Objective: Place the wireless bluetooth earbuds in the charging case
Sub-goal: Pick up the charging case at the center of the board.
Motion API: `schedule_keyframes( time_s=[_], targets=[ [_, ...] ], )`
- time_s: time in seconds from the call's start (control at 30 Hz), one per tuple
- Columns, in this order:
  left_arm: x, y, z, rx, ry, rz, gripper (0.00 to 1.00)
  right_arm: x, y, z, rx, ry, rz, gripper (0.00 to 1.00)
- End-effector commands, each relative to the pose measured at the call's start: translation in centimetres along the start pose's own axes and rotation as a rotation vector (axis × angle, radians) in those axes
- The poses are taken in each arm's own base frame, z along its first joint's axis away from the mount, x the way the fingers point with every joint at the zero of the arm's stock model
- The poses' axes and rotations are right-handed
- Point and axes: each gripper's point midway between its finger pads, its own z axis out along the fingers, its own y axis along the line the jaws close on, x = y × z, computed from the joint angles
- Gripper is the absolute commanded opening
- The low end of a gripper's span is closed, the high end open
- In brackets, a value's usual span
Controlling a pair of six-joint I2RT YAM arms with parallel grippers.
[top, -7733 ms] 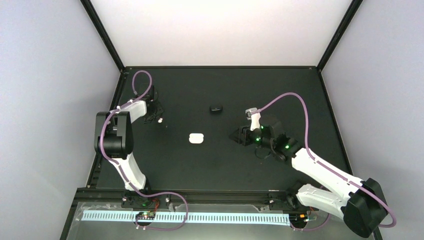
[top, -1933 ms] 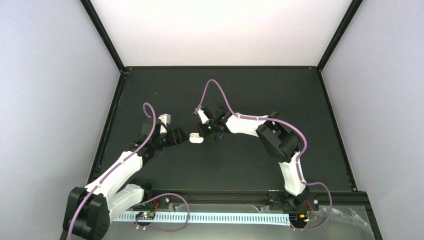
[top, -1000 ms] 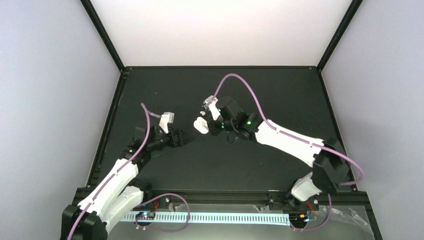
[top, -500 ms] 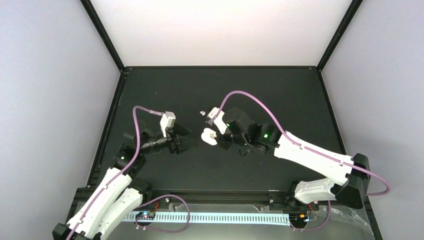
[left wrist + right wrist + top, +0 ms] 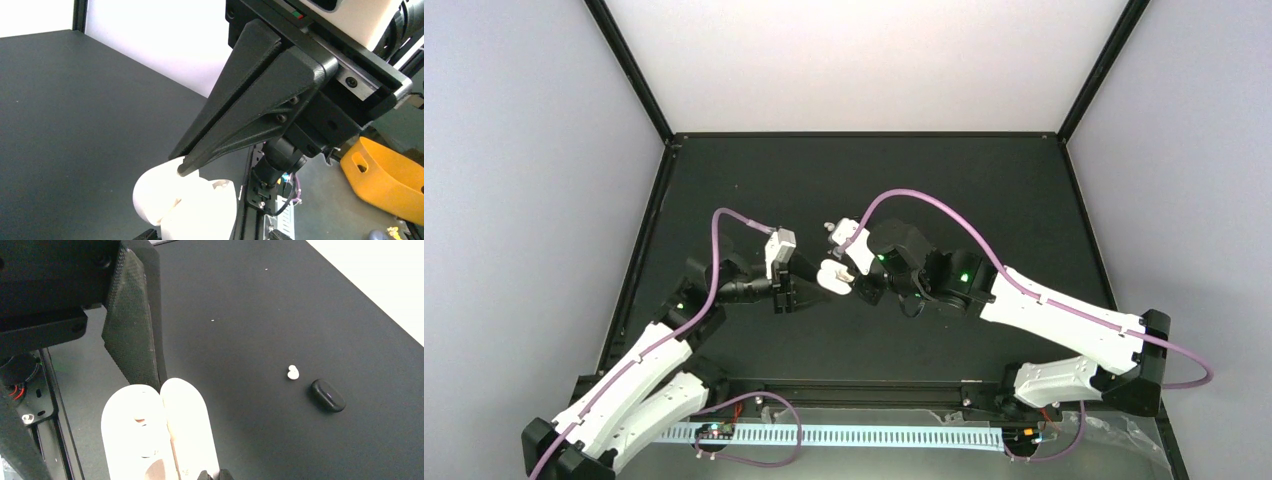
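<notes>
The charging case [image 5: 834, 277] is white, hinged open and held up off the black table between both arms. In the right wrist view the charging case [image 5: 187, 425] shows its lid on the right and its recessed half on the left. My right gripper [image 5: 214, 474] is shut on the lid's near edge. My left gripper [image 5: 165, 202] straddles the charging case [image 5: 200, 215]. Its upper finger [image 5: 250, 110] has its tip on the case, and the lower finger barely shows underneath. One white earbud [image 5: 293, 372] lies on the table, and this earbud [image 5: 828, 228] sits behind the case.
A small black oval object [image 5: 328, 395] lies just right of the earbud. The table's near rail [image 5: 260, 185] runs below the case. A yellow object [image 5: 385, 185] sits off the table beyond the rail. Purple cables loop over both arms.
The right gripper carried the open case toward the near left. The left gripper moved right to meet it, and its jaws narrowed around the case.
</notes>
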Motion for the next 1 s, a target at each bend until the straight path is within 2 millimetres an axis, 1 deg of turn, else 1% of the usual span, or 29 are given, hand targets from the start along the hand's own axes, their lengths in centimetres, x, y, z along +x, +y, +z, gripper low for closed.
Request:
schedule_keyframes(
  time_s=[0.0, 0.2, 0.4, 0.6, 0.77, 0.87, 0.97],
  targets=[
    [-1.8, -1.0, 0.2, 0.028, -0.039, 0.051, 0.56, -1.5, 0.3, -1.2, 0.000, -0.042, -0.012, 0.01],
    [-1.9, -0.7, 0.5, 0.029, -0.040, 0.034, 0.48, -2.0, 0.6, -1.4, -0.003, -0.051, -0.019, 0.01],
    [-1.7, -0.6, 0.9, 0.050, -0.031, -0.011, 0.37, -2.4, 0.7, -1.6, -0.002, -0.061, -0.025, 0.01],
    [-1.7, -0.6, 1.0, 0.062, -0.044, -0.038, 0.37, -2.3, 0.7, -1.6, 0.000, -0.060, -0.029, 0.01],
    [-1.9, -1.2, 0.9, 0.104, -0.072, -0.051, 0.38, -2.7, 0.9, -1.9, -0.014, -0.080, -0.031, 0.01],
    [-1.9, -1.6, 0.9, 0.130, -0.080, -0.054, 0.37, -3.0, 1.1, -2.3, -0.033, -0.099, -0.027, 0.01],
    [-1.8, -1.8, 0.8, 0.146, -0.079, -0.051, 0.32, -3.3, 1.2, -2.8, -0.039, -0.117, -0.024, 0.01]
  ],
)
